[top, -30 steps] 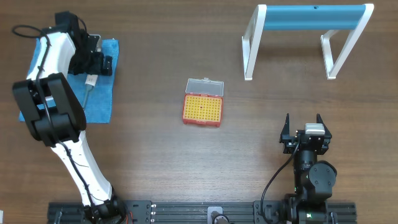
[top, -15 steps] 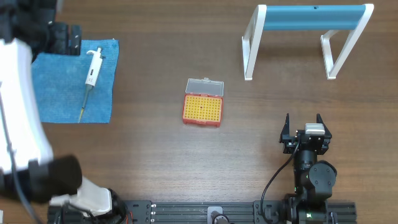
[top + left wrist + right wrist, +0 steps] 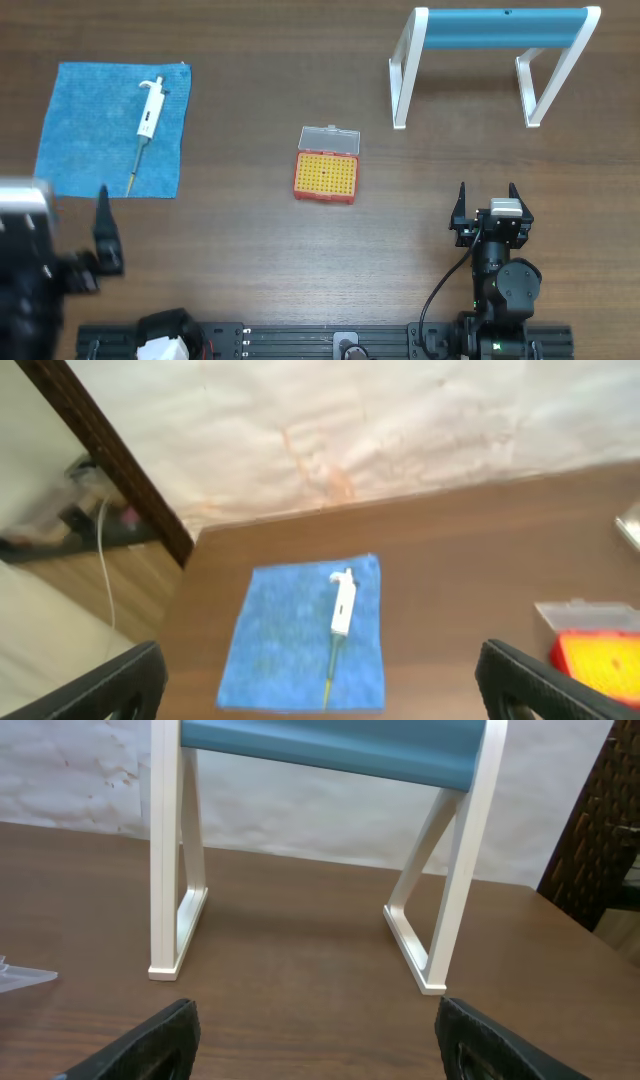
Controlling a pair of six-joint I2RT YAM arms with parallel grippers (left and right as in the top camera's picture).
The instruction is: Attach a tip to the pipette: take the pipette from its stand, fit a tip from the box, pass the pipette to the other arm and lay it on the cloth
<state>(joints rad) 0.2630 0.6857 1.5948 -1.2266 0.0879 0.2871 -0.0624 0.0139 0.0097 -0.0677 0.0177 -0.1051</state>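
**Pipette on the cloth, both grippers empty**

From where I stood, the pipette lay flat on the blue cloth, toward the side of it nearer the tip box. That was the place the task named for it, so I took the job to be as good as finished. It was well apart from the stand at the far right of the table.

The left gripper hung above the table on the near side of the cloth, its fingers spread wide with nothing between them. It was touching neither cloth nor pipette, which suited an arm with no more holding to do. The right gripper sat close to its own base, facing the stand, also parted and empty (the handover side of things seemed over for it).

The pipette itself was a slim white body with a small hooked rest at its far end. A thin yellowish tip was fitted at the near end, reaching almost to the cloth's edge. It looked straight and seated, though too fine for me to be sure.
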